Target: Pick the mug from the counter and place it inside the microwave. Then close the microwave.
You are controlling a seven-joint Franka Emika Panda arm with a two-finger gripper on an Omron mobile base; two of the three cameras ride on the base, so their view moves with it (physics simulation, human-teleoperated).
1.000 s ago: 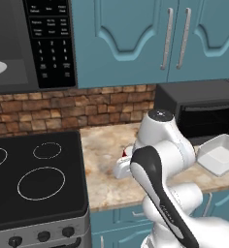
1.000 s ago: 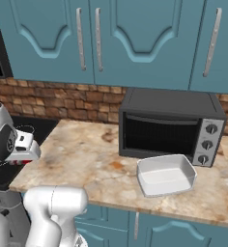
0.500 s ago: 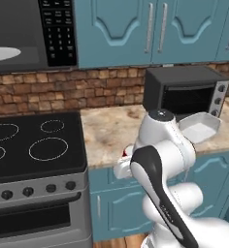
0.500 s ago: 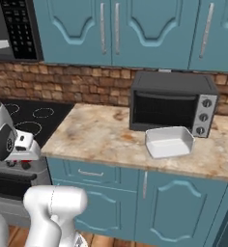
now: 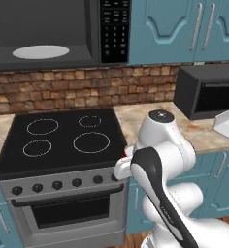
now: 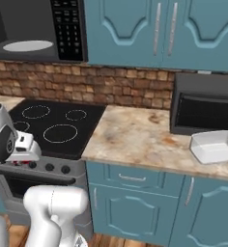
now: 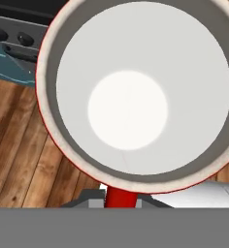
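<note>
The mug [image 7: 136, 97] sits right in the end effector, which grips it, white inside facing the hand camera. The arm is folded low before the stove [image 5: 63, 145], above the wooden floor [image 7: 24, 164].

A kitchen: stovetop [image 5: 63, 138], microwave [image 5: 48, 34], teal cabinets [image 6: 159, 34]

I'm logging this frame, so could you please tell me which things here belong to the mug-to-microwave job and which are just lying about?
Part of the job:
- mug, carried off the counter
- microwave, door open, turntable bare

Just lying about:
- stovetop
- small black oven
- white dish
- teal cabinets
</note>
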